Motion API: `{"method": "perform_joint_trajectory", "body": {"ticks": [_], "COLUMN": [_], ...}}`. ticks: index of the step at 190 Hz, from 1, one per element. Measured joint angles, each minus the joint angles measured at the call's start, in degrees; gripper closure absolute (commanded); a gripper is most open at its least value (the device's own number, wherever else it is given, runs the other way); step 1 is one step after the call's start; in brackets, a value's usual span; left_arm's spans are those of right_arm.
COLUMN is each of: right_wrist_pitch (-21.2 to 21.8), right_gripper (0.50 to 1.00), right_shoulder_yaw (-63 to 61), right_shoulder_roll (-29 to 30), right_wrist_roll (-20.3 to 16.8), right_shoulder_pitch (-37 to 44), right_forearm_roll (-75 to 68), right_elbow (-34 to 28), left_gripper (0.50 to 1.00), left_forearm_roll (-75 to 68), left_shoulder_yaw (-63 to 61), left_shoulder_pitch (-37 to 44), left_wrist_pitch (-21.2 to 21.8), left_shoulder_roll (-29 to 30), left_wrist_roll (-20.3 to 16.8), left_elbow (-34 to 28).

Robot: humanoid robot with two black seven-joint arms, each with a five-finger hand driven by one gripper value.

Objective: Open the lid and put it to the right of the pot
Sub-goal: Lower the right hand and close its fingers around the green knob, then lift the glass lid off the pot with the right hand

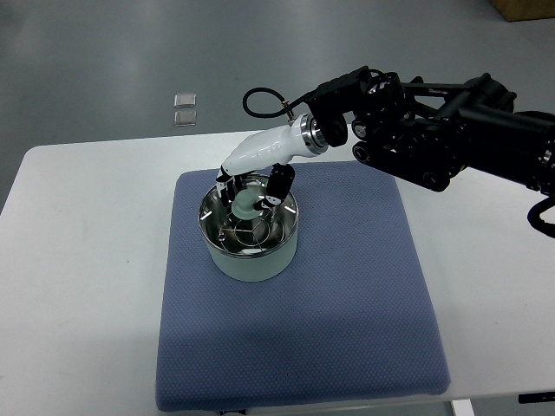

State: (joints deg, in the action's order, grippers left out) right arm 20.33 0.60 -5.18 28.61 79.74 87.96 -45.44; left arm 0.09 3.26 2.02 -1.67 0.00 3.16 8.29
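one arm working: my right robot hand (253,189) grasping lid knob (245,206)
step: lid (249,220) not lifted off pot (252,251)
next: i'd lift, carry right onto mat (364,286)

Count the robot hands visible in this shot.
1. The right robot hand reaches in from the picture's right and sits over the pot on the blue mat, fingers closed on the lid knob. The left is out of view.

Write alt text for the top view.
The right hand reaches from the right onto the lid of a pot, fingers around its knob. The pot sits on a blue mat on a white table.
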Motion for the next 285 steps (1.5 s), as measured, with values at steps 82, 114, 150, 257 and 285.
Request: {"method": "perform_joint_trajectory", "body": {"ticks": [82, 114, 150, 257, 285], "right_wrist_pitch": [-0.6, -1.3, -2.0, -2.3, -2.1], "right_gripper": [1.000, 1.000, 1.000, 1.000, 1.000], "right_shoulder_yaw": [0.0, 0.0, -0.6, -1.7, -2.8], "right_shoulder_roll": [-0.5, -0.7, -1.4, -1.7, -1.8], "right_wrist_roll": [0.1, 1.4, 2.5, 3.5, 3.6], "right_shoulder_pitch": [-1.1, -1.7, -1.7, -1.6, -1.3], "right_forearm_roll": [0.0, -0.1, -0.4, -0.9, -1.6], "right_elbow": [0.0, 0.0, 0.0, 0.0, 0.0], "left_gripper": [0.500, 0.500, 0.500, 0.500, 0.500], "left_forearm_roll": [0.0, 0.0, 0.0, 0.0, 0.0], "left_shoulder_yaw": [0.0, 0.0, 0.0, 0.1, 0.1], "left_shoulder_pitch": [0.0, 0.0, 0.0, 0.0, 0.0], "left_wrist_pitch": [0.0, 0.0, 0.0, 0.0, 0.0], "left_shoulder_roll": [0.0, 0.0, 0.0, 0.0, 0.0], "left_wrist_roll": [0.0, 0.0, 0.0, 0.0, 0.0], "left_elbow": [0.0, 0.0, 0.0, 0.0, 0.0]}}
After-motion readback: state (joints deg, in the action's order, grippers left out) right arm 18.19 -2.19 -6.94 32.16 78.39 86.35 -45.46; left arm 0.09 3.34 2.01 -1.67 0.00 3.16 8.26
